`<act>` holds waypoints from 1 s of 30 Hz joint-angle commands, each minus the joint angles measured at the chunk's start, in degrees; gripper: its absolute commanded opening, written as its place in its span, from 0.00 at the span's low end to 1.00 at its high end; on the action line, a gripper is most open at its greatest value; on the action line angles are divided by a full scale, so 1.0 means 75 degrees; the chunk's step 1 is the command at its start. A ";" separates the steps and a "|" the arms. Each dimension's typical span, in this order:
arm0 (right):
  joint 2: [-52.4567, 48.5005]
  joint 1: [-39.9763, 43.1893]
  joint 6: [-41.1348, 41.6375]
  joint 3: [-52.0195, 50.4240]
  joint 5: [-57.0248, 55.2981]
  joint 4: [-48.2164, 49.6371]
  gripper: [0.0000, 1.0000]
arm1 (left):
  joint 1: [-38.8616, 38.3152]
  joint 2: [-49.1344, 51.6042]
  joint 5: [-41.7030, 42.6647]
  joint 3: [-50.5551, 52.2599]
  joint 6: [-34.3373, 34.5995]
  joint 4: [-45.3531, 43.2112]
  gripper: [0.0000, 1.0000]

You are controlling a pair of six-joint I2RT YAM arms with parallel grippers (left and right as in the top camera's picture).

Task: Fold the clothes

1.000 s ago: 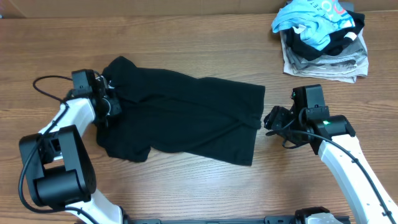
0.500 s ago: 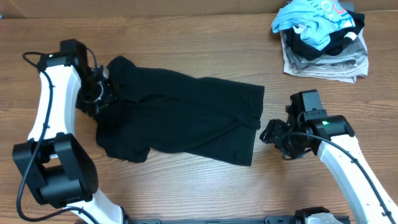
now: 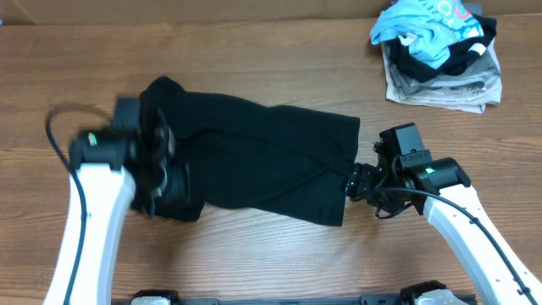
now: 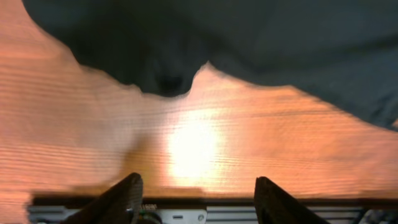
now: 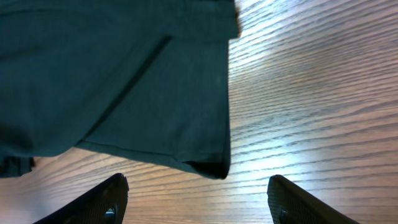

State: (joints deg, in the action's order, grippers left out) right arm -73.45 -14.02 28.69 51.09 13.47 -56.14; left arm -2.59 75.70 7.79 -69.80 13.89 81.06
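left gripper [image 4: 197,186]: jaws apart now, empty, shifted down beside clothes [image 3: 262,165] lower-left edge | right gripper [image 5: 198,186]: spread wider, empty, closer to right hem | likely lining up corner grabs for fold

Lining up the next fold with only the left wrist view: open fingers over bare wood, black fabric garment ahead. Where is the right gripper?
Observer: The right gripper is at the near right corner of the long black fabric garment, jaws open and empty.
Operator: Anything else on the wooden table?
Observer: A light blue shirt atop grey-white patterned folded fabric lies in the far right corner, apart from the garment.
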 commanded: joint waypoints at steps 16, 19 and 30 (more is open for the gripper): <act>0.0058 -0.0038 -0.0026 -0.0017 -0.0423 0.0274 0.78 | -0.0702 0.1416 -0.0810 0.2416 0.2165 -0.2390 0.61; 0.0058 -0.0038 -0.0026 -0.0017 -0.0425 0.0280 0.79 | -0.0711 0.2107 -0.0743 0.2416 0.2209 -0.2591 0.52; -0.0460 -0.0038 -0.0023 -0.0017 -0.0446 0.0583 0.79 | -0.0711 0.2393 -0.1574 0.2451 0.2209 -0.2739 0.09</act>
State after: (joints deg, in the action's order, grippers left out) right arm -74.67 -14.02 28.67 51.03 10.52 -52.49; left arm -7.53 93.21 -0.01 -52.10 29.87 60.95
